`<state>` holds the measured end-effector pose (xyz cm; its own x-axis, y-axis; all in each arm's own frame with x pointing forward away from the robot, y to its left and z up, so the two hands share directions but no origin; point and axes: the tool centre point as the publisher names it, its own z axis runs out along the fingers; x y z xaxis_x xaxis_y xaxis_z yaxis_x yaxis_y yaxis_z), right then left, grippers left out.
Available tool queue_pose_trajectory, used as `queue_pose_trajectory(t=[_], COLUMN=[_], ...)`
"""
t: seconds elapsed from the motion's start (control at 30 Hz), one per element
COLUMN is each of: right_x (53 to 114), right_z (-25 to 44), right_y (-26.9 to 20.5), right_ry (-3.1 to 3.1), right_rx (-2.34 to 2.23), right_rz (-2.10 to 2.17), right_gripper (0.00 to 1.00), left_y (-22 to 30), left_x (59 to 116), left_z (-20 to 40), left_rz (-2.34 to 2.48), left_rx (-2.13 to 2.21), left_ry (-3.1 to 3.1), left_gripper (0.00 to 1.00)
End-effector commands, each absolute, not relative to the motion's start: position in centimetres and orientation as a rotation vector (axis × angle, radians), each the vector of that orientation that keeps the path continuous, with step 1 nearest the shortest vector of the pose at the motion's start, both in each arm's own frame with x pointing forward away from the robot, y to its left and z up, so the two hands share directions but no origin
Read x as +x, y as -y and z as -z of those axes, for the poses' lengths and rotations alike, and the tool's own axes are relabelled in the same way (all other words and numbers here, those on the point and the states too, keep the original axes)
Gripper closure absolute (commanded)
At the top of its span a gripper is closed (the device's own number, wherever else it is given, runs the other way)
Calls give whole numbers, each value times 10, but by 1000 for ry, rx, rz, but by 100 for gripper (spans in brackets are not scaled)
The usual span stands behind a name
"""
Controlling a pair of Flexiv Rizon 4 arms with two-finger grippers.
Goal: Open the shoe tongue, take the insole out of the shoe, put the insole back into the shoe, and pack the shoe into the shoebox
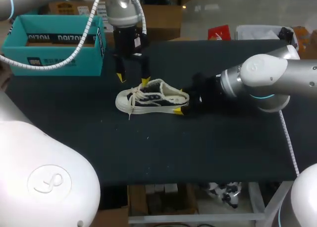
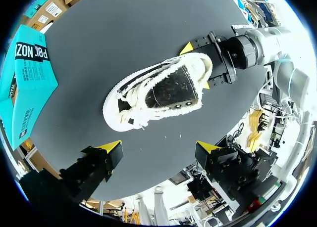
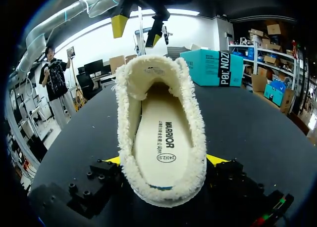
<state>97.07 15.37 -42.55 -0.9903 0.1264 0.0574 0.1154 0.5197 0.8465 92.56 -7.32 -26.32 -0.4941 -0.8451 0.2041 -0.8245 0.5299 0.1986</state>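
Note:
A black-and-white sneaker (image 1: 151,98) with white laces lies upright mid-table, toe to the left; it also shows in the left wrist view (image 2: 158,93). My right gripper (image 1: 179,101) sits at its heel, open, one yellow tip on each side of the heel (image 2: 196,66). In the right wrist view the shoe (image 3: 193,103) gapes between the fingers of that gripper (image 3: 166,160), and the cream insole (image 3: 161,133) lies flat inside. My left gripper (image 1: 132,79) hangs open just above the laces and tongue, touching nothing (image 2: 159,147).
An open teal shoebox (image 1: 54,44) (image 2: 27,78) stands at the table's far left corner, behind and left of the shoe (image 3: 215,66). The dark tabletop (image 1: 198,148) is bare in front of the shoe. The left arm's white cable hangs near the box.

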Motion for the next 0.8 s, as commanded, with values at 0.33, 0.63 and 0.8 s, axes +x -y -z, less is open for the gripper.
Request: queue_pose_trajectory(t=[0.33, 0.63, 0.8], right_x=[970, 970, 970], right_z=[430, 430, 430], right_y=[-152, -152, -152], right_ry=[-2718, -2718, -2718], right_rx=[227, 227, 227], right_rz=[-1529, -1529, -1529], right_gripper=[100, 100, 100], left_y=[113, 136, 142], left_x=[936, 940, 937], left_z=[271, 285, 294], left_rz=[162, 200, 214], left_rx=[1626, 1834, 1956], left_ry=[2500, 2448, 2421], left_gripper=[0, 8, 28])
